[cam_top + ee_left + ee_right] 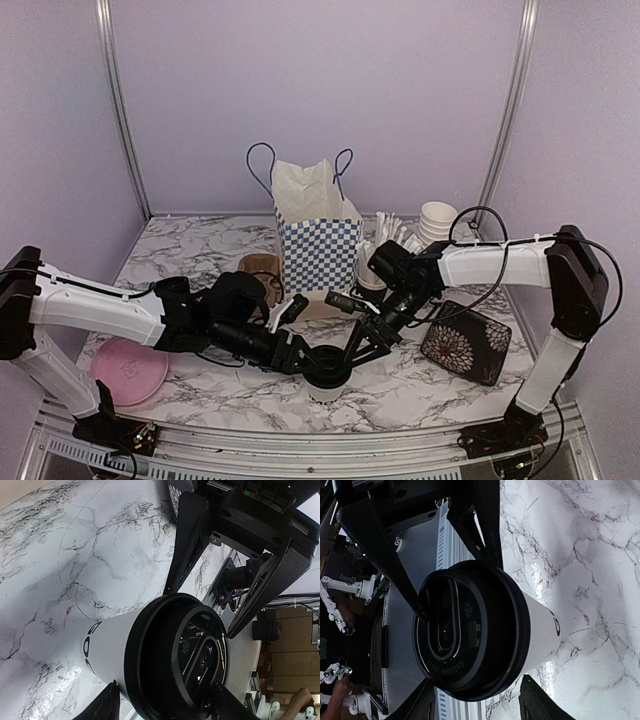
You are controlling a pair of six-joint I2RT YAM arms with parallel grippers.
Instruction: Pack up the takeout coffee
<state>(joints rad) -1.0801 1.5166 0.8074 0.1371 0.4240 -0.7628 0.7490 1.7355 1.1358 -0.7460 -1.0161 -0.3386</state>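
Found lidded coffee cup [327, 388] upright near front-centre of table [430, 385]
Saw L gripper [165, 707] and R gripper [477, 705] spread astride black lid [470, 630]; couldn't tell if pads touched. Judged it light, thin-walled, easily crushed; best gripped softly just under lid rim. Top cam alone showed checked bag [318, 250] behind; wrist cams alone showed lid embossing

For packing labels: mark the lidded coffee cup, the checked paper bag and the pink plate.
lidded coffee cup [177, 655]: left wrist view, middle of its black lid.
checked paper bag [320, 255]: top external view, blue-checked front panel.
pink plate [132, 374]: top external view, bare middle of its face.
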